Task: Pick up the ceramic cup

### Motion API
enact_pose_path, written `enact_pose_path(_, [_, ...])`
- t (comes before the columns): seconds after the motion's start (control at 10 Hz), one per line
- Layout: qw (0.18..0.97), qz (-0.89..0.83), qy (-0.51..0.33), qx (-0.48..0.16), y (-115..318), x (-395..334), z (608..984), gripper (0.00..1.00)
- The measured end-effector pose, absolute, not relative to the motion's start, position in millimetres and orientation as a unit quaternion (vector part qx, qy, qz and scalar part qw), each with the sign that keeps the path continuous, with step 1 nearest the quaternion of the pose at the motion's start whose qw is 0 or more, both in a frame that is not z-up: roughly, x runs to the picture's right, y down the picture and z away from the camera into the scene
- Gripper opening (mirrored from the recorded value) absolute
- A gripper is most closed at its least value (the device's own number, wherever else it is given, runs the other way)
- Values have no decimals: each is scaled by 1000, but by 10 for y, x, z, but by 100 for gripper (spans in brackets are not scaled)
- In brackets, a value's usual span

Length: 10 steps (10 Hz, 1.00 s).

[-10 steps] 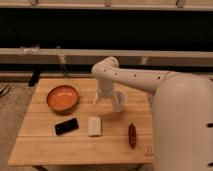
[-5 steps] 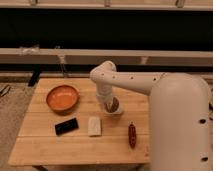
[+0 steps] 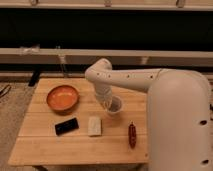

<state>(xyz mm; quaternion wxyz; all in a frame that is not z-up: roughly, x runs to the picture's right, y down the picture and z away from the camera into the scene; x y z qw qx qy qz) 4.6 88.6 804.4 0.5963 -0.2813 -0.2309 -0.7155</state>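
Note:
The ceramic cup [image 3: 115, 106] is a small off-white handleless cup standing on the wooden table [image 3: 60, 147], right of the middle. My gripper [image 3: 107, 100] comes down from the white arm's bend [image 3: 101, 75] and sits at the cup's left rim, touching or reaching into it. The gripper's tip is partly hidden by the wrist and the cup. The cup looks to be resting on the table.
A wide orange bowl [image 3: 63, 97] stands left of the cup. A black phone [image 3: 66, 126] and a white block [image 3: 94, 125] lie near the front. A red-brown oblong thing [image 3: 132, 135] lies front right. A clear glass object [image 3: 62, 66] stands at the far edge. My large white body [image 3: 180, 125] fills the right side.
My gripper has come down and closed in on the cup's left side. The cup seems to have shifted slightly toward the front of the table.

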Motion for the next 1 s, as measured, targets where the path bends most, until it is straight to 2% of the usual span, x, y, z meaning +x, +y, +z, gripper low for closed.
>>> enact_pose_path(0.4, [580,-735,-185,-297,433,193,7686,0])
enact_pose_path(1.0, [565,-744,-193,-299,328,247,7685,0])
